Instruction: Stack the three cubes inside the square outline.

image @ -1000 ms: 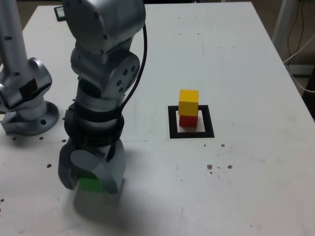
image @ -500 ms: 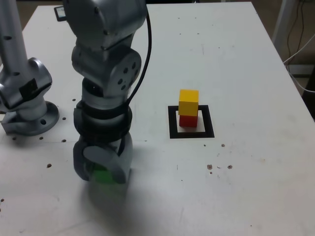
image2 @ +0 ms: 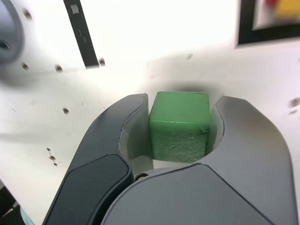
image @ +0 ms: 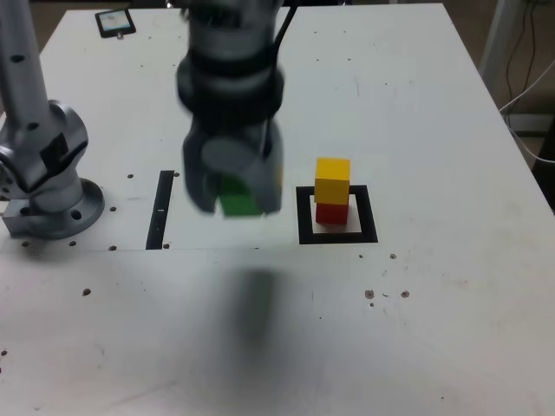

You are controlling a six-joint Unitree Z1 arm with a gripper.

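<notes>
Your fingers (image2: 136,126) were closed on the green cube (image2: 180,126), one on each side of it, and you held it up in the air over the white desk (image: 451,295). In the exterior view the green cube was a little above and left of the centre of the frame, and the arm (image: 232,78) looked blurred. To the right of it, the yellow cube (image: 333,180) sat on top of the red cube (image: 331,213), and this red cube stood inside the black square outline (image: 368,215). The black strip (image: 160,210) lay at the left of the frame.
</notes>
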